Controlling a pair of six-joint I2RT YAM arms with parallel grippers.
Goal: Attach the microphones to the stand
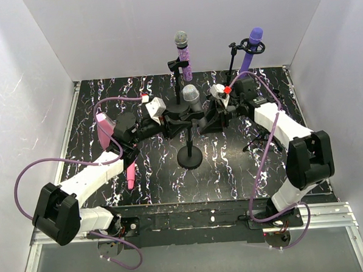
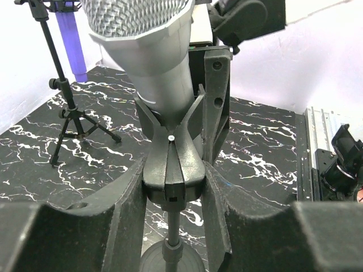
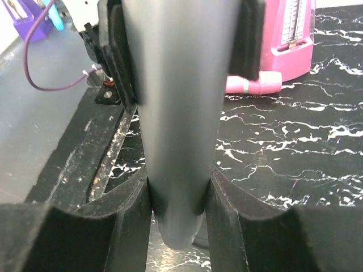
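Note:
The silver-grey microphone [image 1: 191, 96] stands upright in the clip [image 2: 173, 164] of the middle stand [image 1: 189, 155] with a round base. My left gripper [image 2: 173, 190] is shut on that clip from the left. My right gripper [image 3: 177, 204] is shut on the silver-grey microphone's handle [image 3: 178, 113] from the right. The glittery pink-purple microphone [image 1: 183, 53] sits in a stand at the back. The purple microphone [image 1: 250, 47] sits in a tripod stand [image 2: 68, 113] at the back right. The plain pink microphone [image 1: 130, 175] lies on the table at the left.
A pink wedge-shaped object [image 1: 105, 131] stands at the left by my left arm, and it also shows in the right wrist view [image 3: 286, 31]. White walls close in the black marbled table [image 1: 232, 176] on three sides. Purple cables loop around both arms.

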